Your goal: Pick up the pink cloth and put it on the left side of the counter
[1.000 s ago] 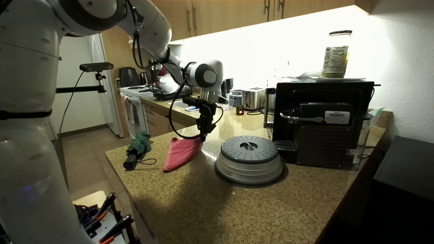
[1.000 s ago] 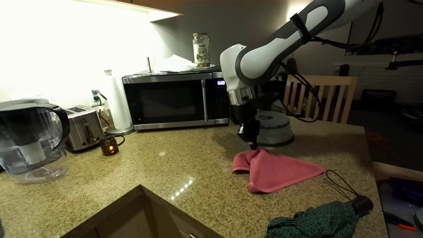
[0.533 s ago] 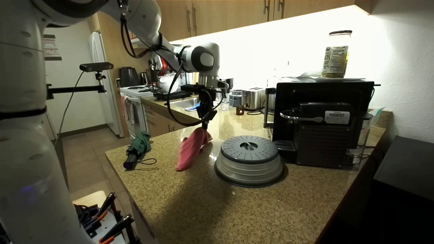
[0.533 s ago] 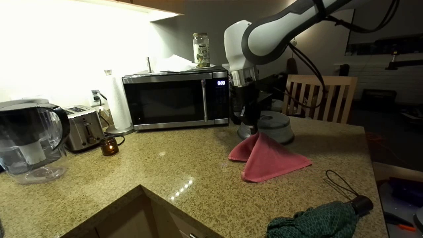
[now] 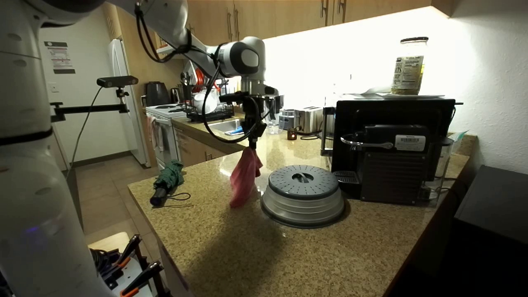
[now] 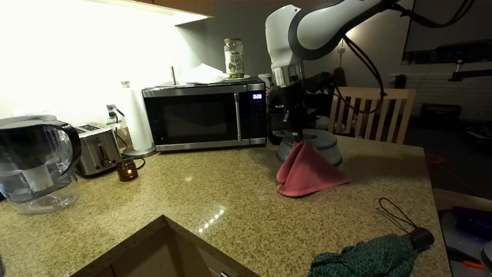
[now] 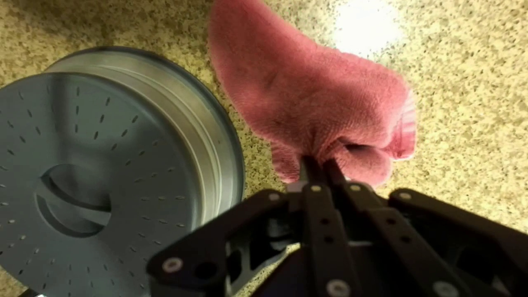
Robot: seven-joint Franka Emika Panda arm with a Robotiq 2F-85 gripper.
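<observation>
Gripper (image 7: pixel 318 159): fingers clenched on a gathered peak of pink cloth (image 7: pixel 305 90); folds hanging below the fingertips, over the counter (image 5: pixel 330 255). Grey vented cover (image 5: pixel 303 194): near the fingers, lower. Green umbrella (image 6: pixel 365 257): well apart from them, lying on the counter.

A green umbrella (image 6: pixel 367 257) lies well apart from the microwave (image 6: pixel 196 120), toaster (image 6: pixel 100 149), pitcher (image 6: pixel 36 161) and amber candle (image 6: pixel 127 170).

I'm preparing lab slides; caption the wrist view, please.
Tool pinches a pink cloth beside a vented gray cover on a speckled counter.
</observation>
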